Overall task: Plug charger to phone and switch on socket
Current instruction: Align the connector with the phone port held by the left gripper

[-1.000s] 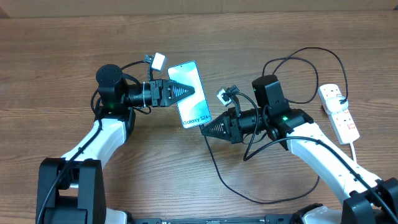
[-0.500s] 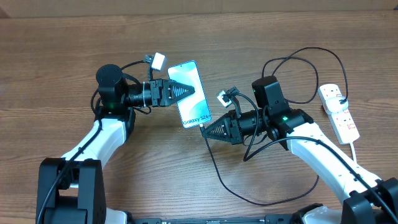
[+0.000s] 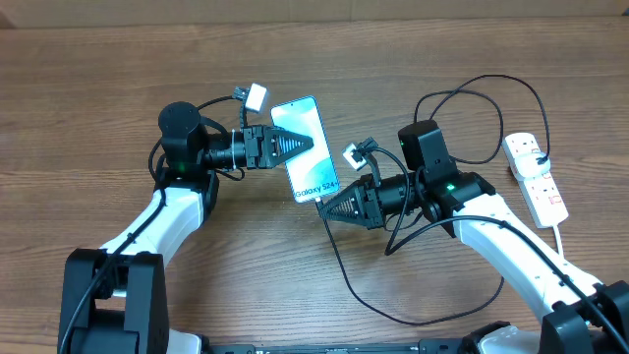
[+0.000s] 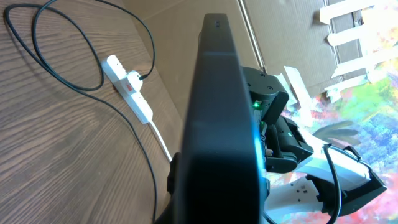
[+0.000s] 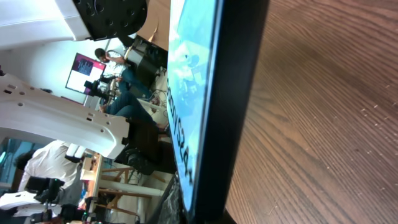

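My left gripper (image 3: 298, 146) is shut on the long edge of the phone (image 3: 311, 159) and holds it above the table, its light blue screen up and the "Galaxy S24" end toward my right arm. In the left wrist view the phone (image 4: 217, 124) is a dark slab that fills the middle. My right gripper (image 3: 323, 205) is shut on the connector end of the charger (image 3: 337, 254) and sits right at the phone's near end (image 5: 230, 93). Whether the tip is in the port is hidden. The socket (image 3: 536, 177) lies at the far right with the charger's plug in it.
The black cable loops over the table in front of my right arm and again behind it toward the strip. The strip (image 4: 127, 87) and cable loops (image 4: 62, 81) also show in the left wrist view. The strip's white cord runs off the front right.
My left gripper has shifted a little to the right and away with the phone. My right gripper has stayed at the phone's near end.
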Tool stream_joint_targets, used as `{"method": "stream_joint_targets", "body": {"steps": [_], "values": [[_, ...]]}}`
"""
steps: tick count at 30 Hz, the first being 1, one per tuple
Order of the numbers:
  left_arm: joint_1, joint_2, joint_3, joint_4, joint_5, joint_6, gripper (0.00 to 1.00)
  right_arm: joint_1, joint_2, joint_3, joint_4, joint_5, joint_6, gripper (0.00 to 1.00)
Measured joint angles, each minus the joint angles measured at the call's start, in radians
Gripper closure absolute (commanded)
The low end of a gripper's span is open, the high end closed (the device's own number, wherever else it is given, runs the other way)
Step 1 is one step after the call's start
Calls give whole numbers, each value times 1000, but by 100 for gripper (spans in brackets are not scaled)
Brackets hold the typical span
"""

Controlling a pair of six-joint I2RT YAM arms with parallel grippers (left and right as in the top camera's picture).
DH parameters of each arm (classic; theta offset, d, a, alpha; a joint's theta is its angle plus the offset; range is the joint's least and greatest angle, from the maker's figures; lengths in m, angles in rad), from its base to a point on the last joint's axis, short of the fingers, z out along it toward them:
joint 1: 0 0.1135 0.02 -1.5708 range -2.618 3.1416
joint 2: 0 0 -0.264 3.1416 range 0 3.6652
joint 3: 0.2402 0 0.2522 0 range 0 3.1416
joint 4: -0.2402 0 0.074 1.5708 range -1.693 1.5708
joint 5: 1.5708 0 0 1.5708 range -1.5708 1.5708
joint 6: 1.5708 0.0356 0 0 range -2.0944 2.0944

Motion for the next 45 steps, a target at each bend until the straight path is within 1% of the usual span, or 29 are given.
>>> {"method": "stream_joint_targets", "body": {"steps": [18, 33, 45], "values": [[0, 0, 0, 0, 3, 23, 96, 0, 0, 0, 8, -9, 0, 96], [15, 0, 0, 0, 43, 38, 96, 2, 0, 0, 17, -9, 2, 96], [0, 0, 12, -1, 18, 37, 96, 2, 4, -14, 133, -9, 27, 96]]}}
